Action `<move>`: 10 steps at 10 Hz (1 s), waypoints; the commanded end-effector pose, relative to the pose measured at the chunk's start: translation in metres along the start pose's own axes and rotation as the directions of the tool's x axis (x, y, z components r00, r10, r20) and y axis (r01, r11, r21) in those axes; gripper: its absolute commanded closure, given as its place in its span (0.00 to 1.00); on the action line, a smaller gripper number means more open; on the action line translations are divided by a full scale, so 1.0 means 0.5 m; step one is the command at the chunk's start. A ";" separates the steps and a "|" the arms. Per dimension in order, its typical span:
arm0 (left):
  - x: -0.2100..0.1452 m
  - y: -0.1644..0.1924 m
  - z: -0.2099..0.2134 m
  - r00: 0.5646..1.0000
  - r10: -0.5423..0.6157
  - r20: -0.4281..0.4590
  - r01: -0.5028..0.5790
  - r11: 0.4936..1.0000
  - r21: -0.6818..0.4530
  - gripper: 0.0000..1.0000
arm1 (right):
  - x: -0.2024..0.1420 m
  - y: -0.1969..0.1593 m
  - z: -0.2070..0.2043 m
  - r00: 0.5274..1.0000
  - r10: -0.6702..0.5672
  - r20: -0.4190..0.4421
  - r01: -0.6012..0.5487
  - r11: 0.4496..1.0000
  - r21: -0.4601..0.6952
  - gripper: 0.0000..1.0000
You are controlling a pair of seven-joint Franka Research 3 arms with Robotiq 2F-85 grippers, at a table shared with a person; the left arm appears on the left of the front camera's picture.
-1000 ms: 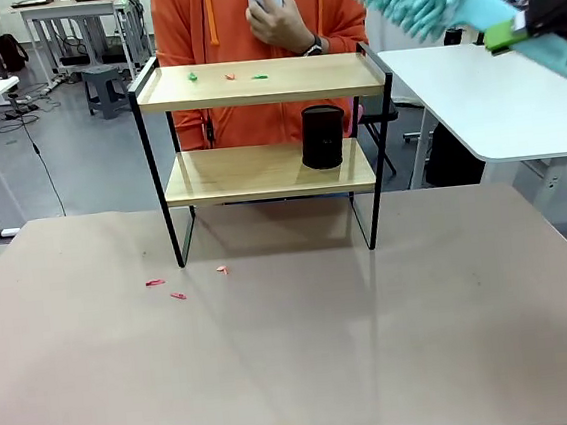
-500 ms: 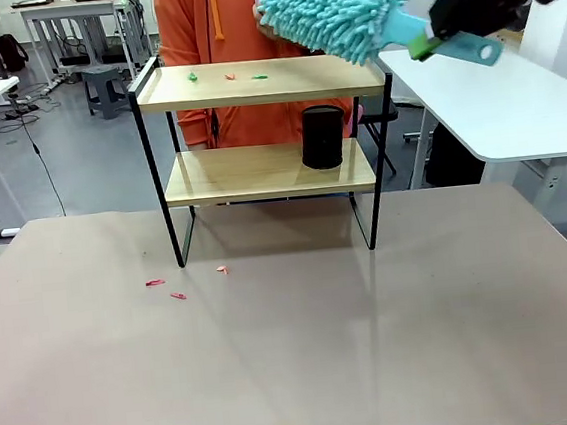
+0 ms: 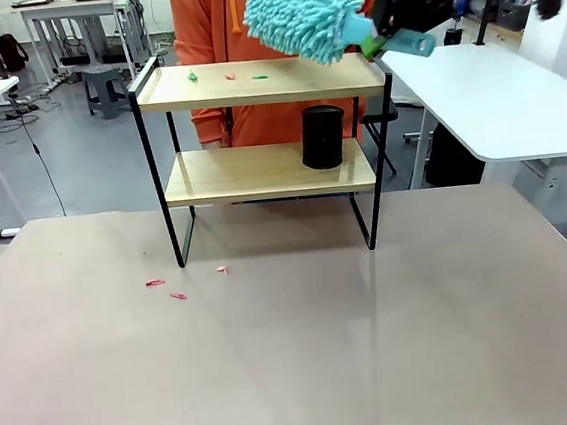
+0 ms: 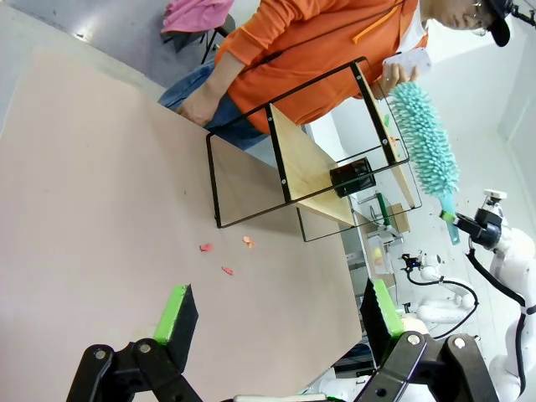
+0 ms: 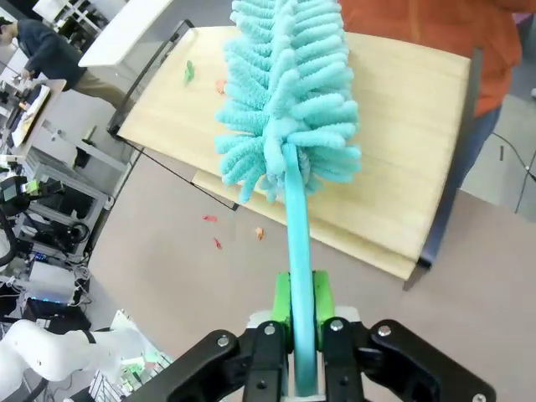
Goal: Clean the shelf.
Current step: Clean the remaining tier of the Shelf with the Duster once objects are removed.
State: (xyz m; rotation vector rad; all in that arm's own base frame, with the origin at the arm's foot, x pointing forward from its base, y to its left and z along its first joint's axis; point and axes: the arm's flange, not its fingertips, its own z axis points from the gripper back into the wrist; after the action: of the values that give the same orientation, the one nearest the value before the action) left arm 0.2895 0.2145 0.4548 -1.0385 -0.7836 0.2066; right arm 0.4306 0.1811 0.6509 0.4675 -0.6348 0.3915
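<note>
Grip: right end effector (image 5: pixel 300 306) clenched on duster (image 3: pixel 303 15) handle; head above shelf (image 3: pixel 252 97) top. Lower flat, sweep lightly toward scraps (image 3: pixel 193 76) near left edge. Idle: left end effector (image 4: pixel 276 306), released.

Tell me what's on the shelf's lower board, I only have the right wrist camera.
Observer: A black cylinder stands upright on the lower board, near its right end in the front view.
Operator: And my other arm?
Observer: The left gripper is open above the table, well apart from the shelf.
</note>
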 end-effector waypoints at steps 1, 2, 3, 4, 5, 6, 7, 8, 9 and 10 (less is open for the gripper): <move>-0.006 -0.001 -0.004 1.000 -0.020 0.017 0.020 1.000 -0.017 0.00 | 0.028 -0.008 -0.016 1.000 -0.002 -0.002 0.002 0.999 0.048 0.87; -0.006 -0.001 -0.004 1.000 -0.020 0.017 0.020 1.000 -0.017 0.00 | 0.031 -0.016 -0.032 0.999 -0.005 -0.031 0.006 0.999 0.035 0.87; -0.006 -0.001 -0.004 1.000 -0.020 0.017 0.020 1.000 -0.017 0.00 | 0.033 -0.019 -0.045 0.998 -0.003 -0.061 0.007 0.998 0.061 0.87; -0.006 -0.001 -0.004 1.000 -0.020 0.017 0.020 1.000 -0.017 0.00 | 0.033 -0.018 -0.050 0.995 0.005 -0.095 0.006 0.994 0.114 0.87; -0.006 -0.001 -0.004 1.000 -0.020 0.017 0.020 1.000 -0.017 0.00 | 0.031 -0.015 -0.054 0.990 0.036 -0.134 -0.017 0.990 0.141 0.87; -0.006 -0.001 -0.004 1.000 -0.020 0.017 0.020 1.000 -0.017 0.00 | 0.030 -0.016 -0.057 0.982 0.062 -0.180 -0.028 0.983 0.181 0.87; -0.006 -0.001 -0.004 1.000 -0.020 0.017 0.020 1.000 -0.017 0.00 | 0.031 -0.020 -0.053 0.979 0.061 -0.195 -0.016 0.975 0.222 0.87; -0.006 -0.001 -0.004 1.000 -0.020 0.017 0.020 1.000 -0.017 0.00 | 0.032 -0.022 -0.046 0.973 0.076 -0.217 -0.015 0.962 0.273 0.87; -0.006 -0.001 -0.004 1.000 -0.020 0.017 0.020 1.000 -0.017 0.00 | 0.028 -0.026 -0.040 0.955 0.126 -0.269 -0.036 0.948 0.317 0.87; -0.006 -0.001 -0.004 1.000 -0.020 0.017 0.020 1.000 -0.017 0.00 | 0.022 -0.034 -0.030 0.928 0.174 -0.329 -0.053 0.937 0.347 0.87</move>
State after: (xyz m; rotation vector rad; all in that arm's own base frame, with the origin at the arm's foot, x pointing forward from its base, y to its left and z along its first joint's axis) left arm 0.2895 0.2145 0.4548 -1.0385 -0.7836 0.2067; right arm 0.4473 0.1870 0.6390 0.6530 -0.3173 0.6140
